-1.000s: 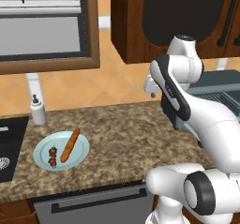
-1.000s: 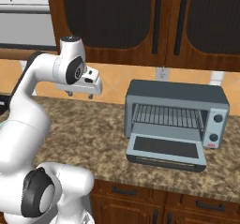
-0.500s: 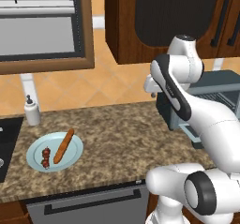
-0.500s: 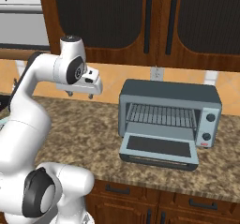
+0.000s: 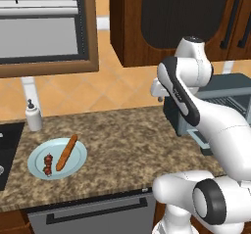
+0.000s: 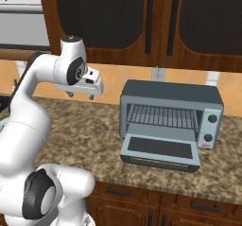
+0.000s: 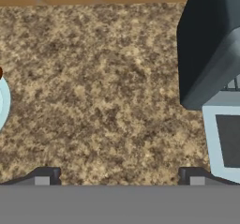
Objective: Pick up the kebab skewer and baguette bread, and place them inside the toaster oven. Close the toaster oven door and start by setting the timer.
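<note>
A light blue plate [image 5: 73, 165] lies on the left of the counter. On it are the orange-brown baguette bread [image 5: 66, 152] and, to its left, the short kebab skewer [image 5: 48, 164]. The toaster oven [image 6: 170, 111] stands on the right, and its door [image 6: 160, 149] is folded down flat, so the wire rack shows. My gripper [image 6: 80, 95] hangs open and empty high over the counter, between plate and oven. In the hand view my gripper [image 7: 119, 178] looks down on bare granite, with the plate's rim [image 7: 3, 103] at the left edge and the oven's corner [image 7: 211, 45] and door [image 7: 225, 138] at the right.
A white soap bottle [image 5: 33, 116] stands behind the plate, and a dark sink [image 5: 7, 150] lies at the far left. Dark wooden cabinets [image 6: 142, 21] hang overhead. Two knobs [image 6: 211, 127] sit on the oven's right front. Speckled counter [image 5: 122, 145] spreads between plate and oven.
The whole picture has slid slightly left in both base views, so the base has moved. The arm holds the same pose and the gripper has stayed open.
</note>
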Controlling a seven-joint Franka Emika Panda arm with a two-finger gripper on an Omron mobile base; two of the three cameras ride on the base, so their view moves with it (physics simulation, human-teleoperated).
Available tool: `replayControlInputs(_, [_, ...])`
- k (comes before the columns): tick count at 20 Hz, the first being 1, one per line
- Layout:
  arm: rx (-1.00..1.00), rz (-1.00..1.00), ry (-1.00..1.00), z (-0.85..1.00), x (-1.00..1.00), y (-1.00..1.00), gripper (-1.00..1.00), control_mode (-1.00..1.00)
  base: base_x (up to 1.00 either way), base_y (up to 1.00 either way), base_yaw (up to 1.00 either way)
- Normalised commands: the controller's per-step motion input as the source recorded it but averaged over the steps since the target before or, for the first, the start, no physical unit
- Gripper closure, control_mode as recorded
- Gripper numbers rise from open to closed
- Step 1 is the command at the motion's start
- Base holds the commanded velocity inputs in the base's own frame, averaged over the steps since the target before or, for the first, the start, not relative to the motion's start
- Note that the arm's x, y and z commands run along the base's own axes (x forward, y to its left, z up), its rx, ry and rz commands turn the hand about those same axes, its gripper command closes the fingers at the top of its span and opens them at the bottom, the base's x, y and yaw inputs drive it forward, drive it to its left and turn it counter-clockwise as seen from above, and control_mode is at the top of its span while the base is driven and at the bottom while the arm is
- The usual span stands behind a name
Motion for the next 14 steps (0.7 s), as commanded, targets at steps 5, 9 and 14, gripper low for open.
replayControlInputs(5, [-0.03, 0.01, 0.0, -0.23, -0.17, -0.17, -1.0, -1.0, 0.0, 0.0, 0.0])
replayControlInputs(9, [0.07, 0.23, -0.25, -0.17, -0.78, -1.0, -1.0, -1.0, 0.0, 0.0, 0.0])
replayControlInputs(14, [0.0, 0.35, -0.39, -0.07, -0.49, -0.98, -1.0, -1.0, 0.0, 0.0, 0.0])
